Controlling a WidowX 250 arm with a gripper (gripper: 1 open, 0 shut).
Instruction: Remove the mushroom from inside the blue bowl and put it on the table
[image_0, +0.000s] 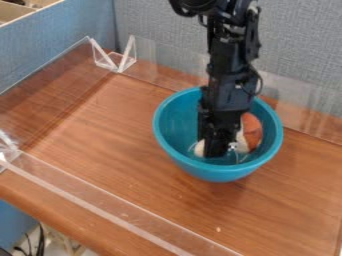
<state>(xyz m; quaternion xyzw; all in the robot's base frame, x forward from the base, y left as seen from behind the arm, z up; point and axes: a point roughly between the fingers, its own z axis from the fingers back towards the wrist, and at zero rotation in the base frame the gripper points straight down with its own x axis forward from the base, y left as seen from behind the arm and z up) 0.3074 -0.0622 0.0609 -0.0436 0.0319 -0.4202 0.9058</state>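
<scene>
- Claw (218, 148) down inside blue bowl (178, 140), narrowly parted, apparently pinching mushroom (245, 131) at its 3 o'clock; grip unconfirmed.
- Left: lift-out, placement on counter (94, 135).

Backdrop and fittings
A grey-blue partition wall (160, 30) stands at the back; left of it, a clear acrylic stand (114, 55) and a wooden box edge (34, 10).

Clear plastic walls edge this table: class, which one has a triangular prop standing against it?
The far-left wall, running toward the back corner. A clear triangular prop stands at its far end; the near wall along the front edge has none.
</scene>
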